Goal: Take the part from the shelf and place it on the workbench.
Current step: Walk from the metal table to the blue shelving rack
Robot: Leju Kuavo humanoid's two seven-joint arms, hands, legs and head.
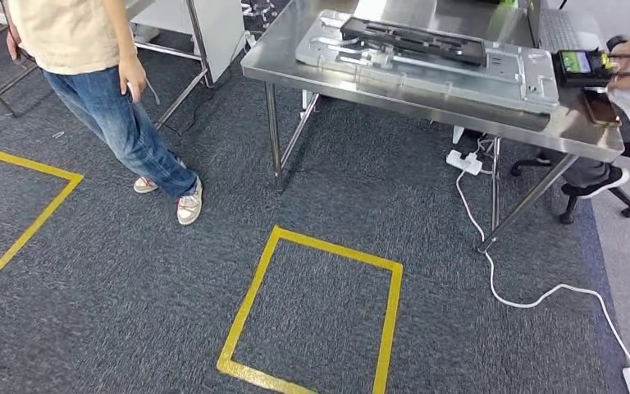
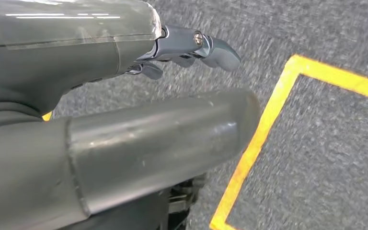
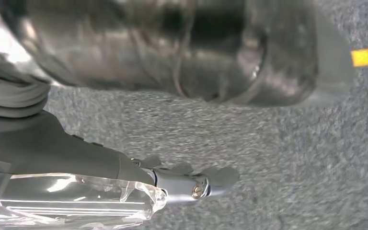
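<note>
Right now I am looking down at a grey carpet point(image 1: 115, 312) with a yellow taped square point(image 1: 316, 316) marked on it, and a second taped outline point(image 1: 16, 213) showing further off on my left side. Beyond the square, a steel workbench point(image 1: 578, 131) is standing on thin metal legs. A wide silver panel point(image 1: 509, 78) is lying flat across its top, reaching close to the near edge, and a long black part point(image 1: 414, 39) is resting on that panel toward the far edge. At the right end of the bench, a small device with a lit screen point(image 1: 578, 64) is sitting just beside the panel, with a seated person's hand point(image 1: 627, 80) next to it. A white cable point(image 1: 525, 300) is trailing from under the bench across the carpet. A person in jeans point(image 1: 119, 115) is standing off the bench's left corner.

My left hand point(image 2: 187, 52) is hanging over the carpet near a yellow tape line; its fingers are extended and apart, holding nothing. My right hand point(image 3: 187, 182) is likewise hanging above the carpet, fingers stretched out and empty, with the picture blurred.
</note>
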